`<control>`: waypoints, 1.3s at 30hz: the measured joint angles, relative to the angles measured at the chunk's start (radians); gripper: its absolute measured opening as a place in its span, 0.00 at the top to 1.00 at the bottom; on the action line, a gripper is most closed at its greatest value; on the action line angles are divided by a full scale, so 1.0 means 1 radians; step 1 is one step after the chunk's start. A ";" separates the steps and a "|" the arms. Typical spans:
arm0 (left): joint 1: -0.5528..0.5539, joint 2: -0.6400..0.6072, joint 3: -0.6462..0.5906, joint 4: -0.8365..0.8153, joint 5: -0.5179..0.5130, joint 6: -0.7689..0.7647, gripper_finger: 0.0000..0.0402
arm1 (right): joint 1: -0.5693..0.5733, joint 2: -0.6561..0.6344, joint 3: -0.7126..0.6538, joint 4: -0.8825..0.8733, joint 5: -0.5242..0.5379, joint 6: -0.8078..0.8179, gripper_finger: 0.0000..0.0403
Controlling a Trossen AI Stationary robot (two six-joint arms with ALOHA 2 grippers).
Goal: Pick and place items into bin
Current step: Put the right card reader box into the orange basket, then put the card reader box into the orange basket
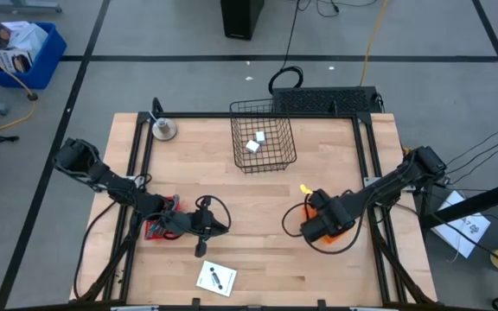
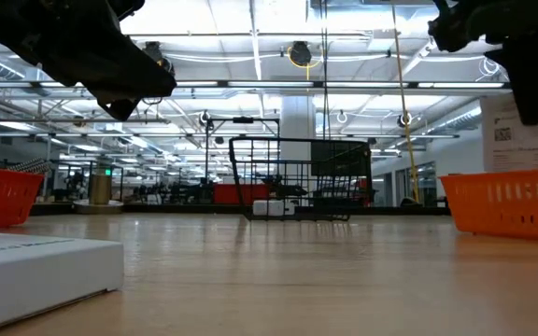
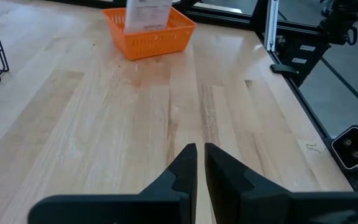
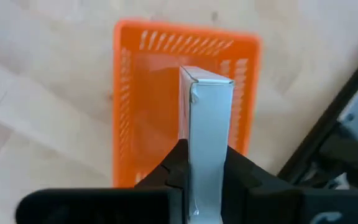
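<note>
My right gripper hangs over the orange bin at the table's right and is shut on a white card. In the low view the card shows black marks. My left gripper is shut on nothing, left of centre above the bare table, pointing toward the orange bin. A second white card with black marks lies flat near the table's near edge. My right gripper pinches the white card by its two broad faces between its two fingers, coming from above and pointing down. The card stands upright, edge-on to the wrist camera. Its lower end reaches down inside the orange bin's walls; whether it touches the floor, I cannot tell.
A black wire basket with small white blocks stands at the far middle. A red bin sits under my left arm. A grey metal object stands at the far left corner. Bare wood lies between the two arms.
</note>
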State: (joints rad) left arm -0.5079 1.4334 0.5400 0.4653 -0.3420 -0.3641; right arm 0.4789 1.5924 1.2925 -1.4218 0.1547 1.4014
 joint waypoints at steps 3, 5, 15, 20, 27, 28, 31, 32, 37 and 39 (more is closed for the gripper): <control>0.000 0.000 0.000 0.001 0.000 -0.001 0.91 | 0.000 0.001 -0.020 0.045 -0.045 -0.038 0.81; 0.000 0.000 0.000 0.000 0.000 -0.001 0.91 | 0.000 0.002 -0.025 0.037 -0.053 -0.056 0.72; 0.000 0.000 0.000 -0.004 0.000 -0.001 0.91 | -0.013 -0.035 -0.026 -0.109 -0.039 0.040 0.61; 0.000 0.000 0.000 -0.005 0.000 0.000 0.91 | -0.014 -0.073 -0.025 -0.067 -0.029 0.046 0.63; 0.000 0.000 0.000 -0.002 0.001 -0.005 0.91 | -0.004 -0.102 -0.025 0.284 0.007 -0.047 0.62; -0.001 0.000 0.000 -0.002 0.001 -0.005 0.91 | -0.003 -0.102 -0.025 0.366 0.017 -0.075 0.62; -0.005 0.000 0.000 0.001 0.001 -0.024 0.91 | 0.005 -0.092 -0.025 0.654 0.070 -0.208 0.63; -0.005 0.000 0.000 0.001 0.001 -0.039 0.91 | 0.008 -0.085 -0.026 0.755 0.086 -0.267 0.63; -0.004 0.000 0.000 0.001 0.077 -0.162 0.91 | 0.033 -0.041 -0.119 1.300 0.103 -0.535 0.65; -0.006 0.000 0.000 0.002 0.130 -0.195 0.91 | 0.040 -0.014 -0.184 1.486 0.096 -0.601 0.65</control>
State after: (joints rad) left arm -0.5136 1.4334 0.5404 0.4670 -0.2124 -0.5591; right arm 0.5193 1.5781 1.1080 0.0644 0.2504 0.8007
